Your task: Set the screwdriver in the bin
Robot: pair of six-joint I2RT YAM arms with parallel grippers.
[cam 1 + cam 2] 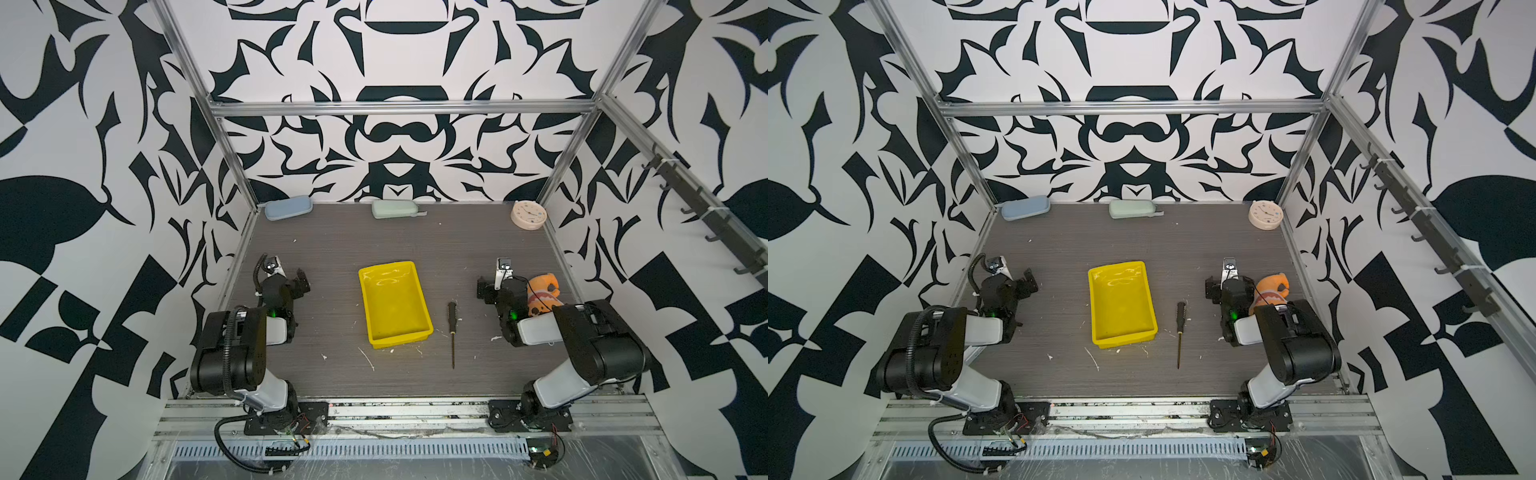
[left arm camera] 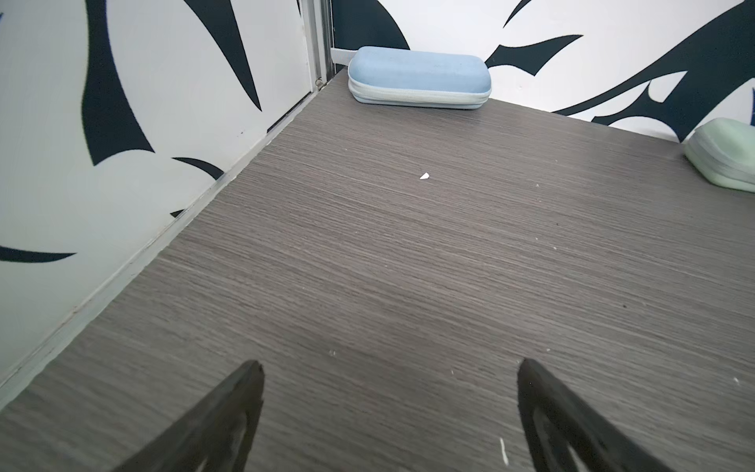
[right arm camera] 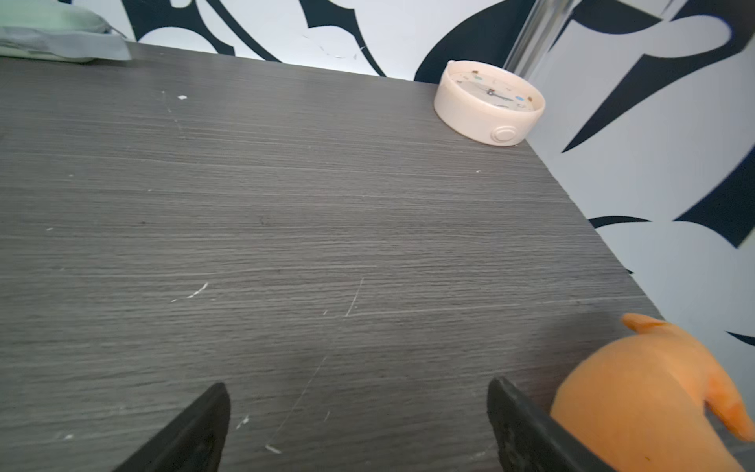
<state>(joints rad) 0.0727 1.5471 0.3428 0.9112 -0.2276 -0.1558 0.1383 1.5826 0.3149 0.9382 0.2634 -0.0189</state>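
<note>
The screwdriver [image 1: 451, 328] lies on the surface [image 1: 332, 232] just beside the bin [image 1: 387, 265]; fingers of left gripper [image 2: 390, 367] and right gripper [image 3: 357, 384] spread wide, empty.

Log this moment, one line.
screwdriver: lying beside bin, untouched | bin: empty | left gripper: open | right gripper: open
</note>
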